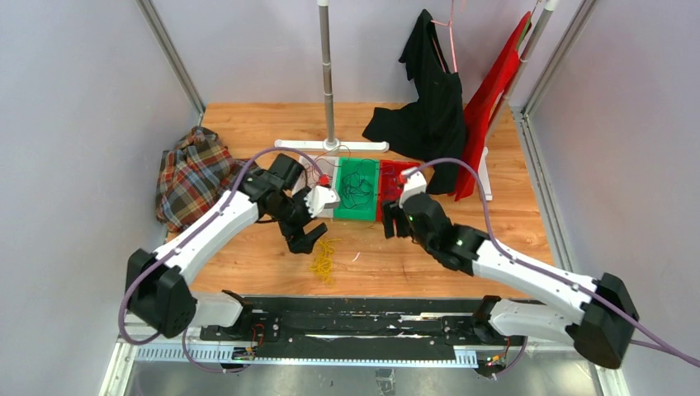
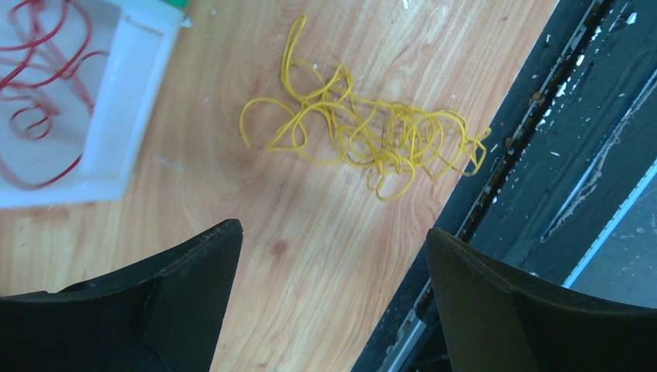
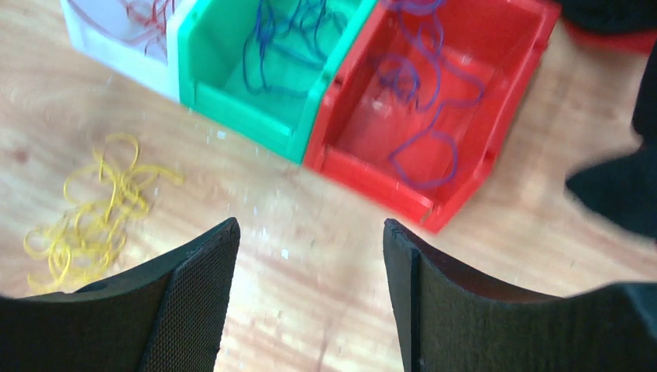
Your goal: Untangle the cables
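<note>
the cables [image 1: 323,259] look mostly sorted by colour: dark red strands [image 2: 31,120] in the white bin [image 2: 128,93], dark blue strands [image 3: 283,46] in the green bin [image 3: 248,108], purple strands [image 3: 422,101] in the red bin [image 3: 503,93]. the yellow bunch [image 2: 364,139] lies tangled on the wooden table [image 2: 201,182] near its front edge, not yet binned. the left gripper [image 2: 331,229] and right gripper [image 3: 310,222] both hang spread wide, holding nothing. no readable writing shows.

Pale grey walls [image 1: 74,124] surround a wooden tabletop [image 1: 248,124]; a plaid cloth [image 1: 191,175] lies left of the metal pole [image 1: 327,74], a black garment [image 1: 429,99] right.
</note>
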You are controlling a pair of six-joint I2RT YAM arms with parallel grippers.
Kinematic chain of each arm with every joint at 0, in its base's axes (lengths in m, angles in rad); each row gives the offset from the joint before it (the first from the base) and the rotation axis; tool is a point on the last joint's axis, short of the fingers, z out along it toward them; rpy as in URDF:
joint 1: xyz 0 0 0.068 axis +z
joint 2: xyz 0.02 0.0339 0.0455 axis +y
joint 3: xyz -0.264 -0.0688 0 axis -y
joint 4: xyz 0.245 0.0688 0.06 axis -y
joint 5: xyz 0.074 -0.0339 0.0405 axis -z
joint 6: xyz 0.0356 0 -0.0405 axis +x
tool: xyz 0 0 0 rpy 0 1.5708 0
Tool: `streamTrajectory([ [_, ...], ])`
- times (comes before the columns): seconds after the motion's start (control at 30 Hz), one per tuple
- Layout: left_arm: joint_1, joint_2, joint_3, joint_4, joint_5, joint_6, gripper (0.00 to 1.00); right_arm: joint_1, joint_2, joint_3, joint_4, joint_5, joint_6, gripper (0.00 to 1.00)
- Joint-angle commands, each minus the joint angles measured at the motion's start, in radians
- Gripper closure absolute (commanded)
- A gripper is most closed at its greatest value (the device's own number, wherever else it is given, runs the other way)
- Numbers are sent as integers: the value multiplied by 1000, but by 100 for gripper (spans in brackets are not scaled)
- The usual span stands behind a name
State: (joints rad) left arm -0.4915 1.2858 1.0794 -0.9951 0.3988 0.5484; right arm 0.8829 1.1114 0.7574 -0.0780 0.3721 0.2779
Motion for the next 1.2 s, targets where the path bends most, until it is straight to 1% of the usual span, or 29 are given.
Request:
streamTrajectory([
  [0.0, -43, 79, -46, 159, 17, 15, 8, 54, -149, -108, -101, 36, 137, 32],
  [0.1, -62, 142, -50, 210, 23, 5, 13, 57, -232, -139, -169, -21, 175, 32],
  [0.23, -74, 204, -40, 232, 65, 7, 26, 83, -260, -131, -257, -128, 203, 35],
  [0.3, -74, 216, -51, 243, 93, 19, 32, 109, -257, -127, -287, -142, 213, 36],
  [0.4, -76, 228, -79, 251, 134, 52, 42, 133, -267, -147, -289, -164, 234, 38],
  [0.5, -76, 233, -103, 257, 136, 71, 49, 150, -291, -189, -252, -180, 260, 41],
  [0.63, -76, 204, -127, 276, 114, 62, 54, 162, -303, -185, -236, -120, 247, 42],
  [0.7, -75, 169, -124, 265, 123, 59, 56, 162, -305, -160, -240, -11, 222, 42],
  [0.73, -75, 151, -126, 261, 130, 60, 58, 158, -303, -144, -232, 46, 190, 41],
  [0.77, -75, 133, -129, 260, 136, 59, 63, 147, -294, -120, -218, 85, 145, 39],
  [0.8, -75, 122, -132, 261, 141, 56, 71, 125, -275, -93, -201, 113, 102, 38],
  [0.83, -75, 116, -134, 262, 143, 51, 82, 86, -246, -59, -183, 108, 63, 36],
  [0.93, -75, 117, -134, 257, 136, 41, 96, -80, -79, 61, -168, 25, 7, 34],
  [0.97, -75, 114, -130, 246, 133, 42, 99, -127, -21, 96, -159, -2, -9, 34],
  [1.03, -71, 95, -117, 210, 138, 51, 99, -190, 86, 156, -116, -29, -66, 33],
  [1.1, -62, 62, -107, 174, 149, 59, 99, -233, 200, 219, -94, -38, -103, 33],
  [1.17, -57, 32, -97, 144, 141, 66, 99, -263, 307, 291, -90, -52, -128, 35],
])
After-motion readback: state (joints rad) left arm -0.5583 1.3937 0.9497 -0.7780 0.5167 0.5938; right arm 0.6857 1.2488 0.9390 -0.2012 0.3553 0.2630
